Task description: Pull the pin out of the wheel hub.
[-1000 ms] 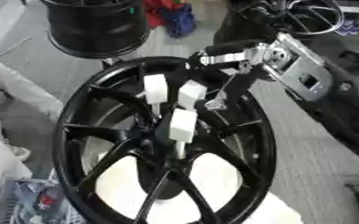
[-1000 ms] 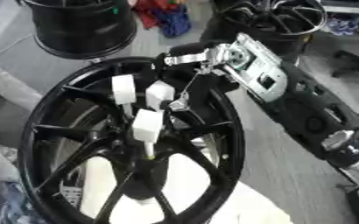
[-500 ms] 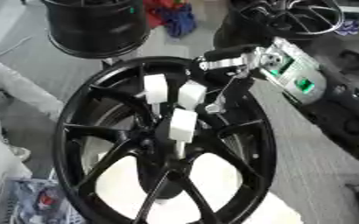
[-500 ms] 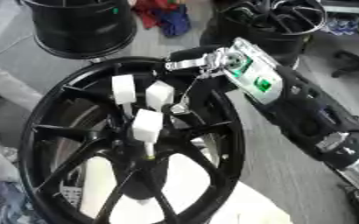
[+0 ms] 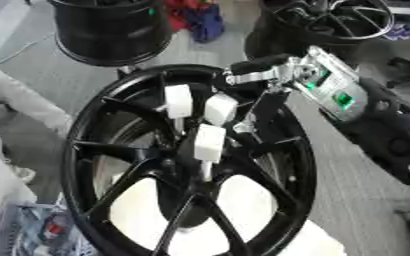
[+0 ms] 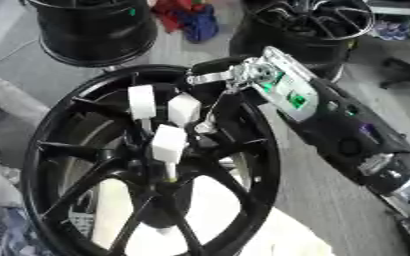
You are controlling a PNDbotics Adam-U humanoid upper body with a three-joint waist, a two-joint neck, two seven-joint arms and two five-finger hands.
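A black spoked wheel (image 5: 84, 150) lies flat in the middle, with its hub (image 5: 191, 167) below centre. Three white block-topped pins stand up from the hub area: a left pin (image 5: 179, 100), a right pin (image 5: 219, 109) and a nearer pin (image 5: 208, 142). My right hand (image 5: 265, 75) reaches in from the right over the wheel's far rim, just right of the right pin. One dark finger (image 5: 252, 65) stretches left above that pin, and a slim finger (image 5: 248, 117) points down beside it. Nothing sits between them. The left hand does not show.
A second black wheel (image 5: 112, 35) stands at the back left and another (image 5: 331, 22) at the back right. Red and blue cloth (image 5: 195, 17) lies between them. Pale fabric (image 5: 16, 105) borders the left side, and a printed bag (image 5: 33, 232) lies at the lower left.
My right hand has barely moved and is still beside the right pin. The three pins and the wheel have not moved.
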